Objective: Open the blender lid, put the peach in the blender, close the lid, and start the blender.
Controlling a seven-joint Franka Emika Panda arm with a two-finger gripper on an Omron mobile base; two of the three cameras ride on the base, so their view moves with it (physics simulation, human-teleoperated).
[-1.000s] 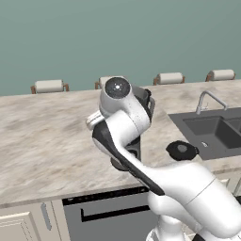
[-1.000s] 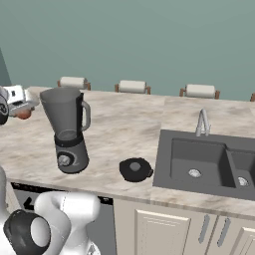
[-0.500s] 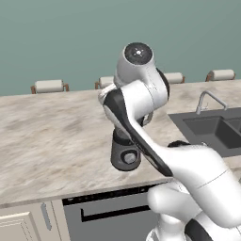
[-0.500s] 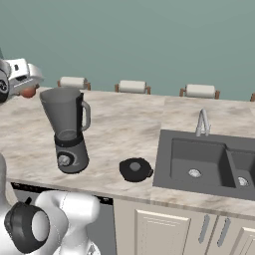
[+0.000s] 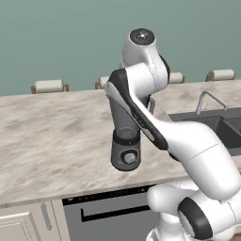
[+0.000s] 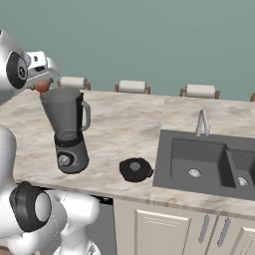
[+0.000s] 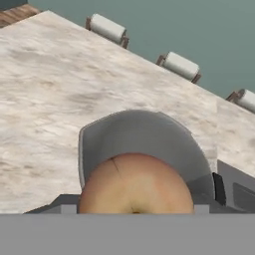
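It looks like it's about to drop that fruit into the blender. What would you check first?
1. Blender lid off the jar, lying on the counter: ok.
2. Peach held in the tool: ok.
3. Peach above the blender jar's open mouth: not yet, seen from the right base view.
4. Peach centred over the mouth: not yet.
5. Blender upright: ok.
6. Jar empty: ok.

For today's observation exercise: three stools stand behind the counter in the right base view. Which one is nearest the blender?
The leftmost stool, directly behind the blender; the middle one and the right one stand further toward the sink.
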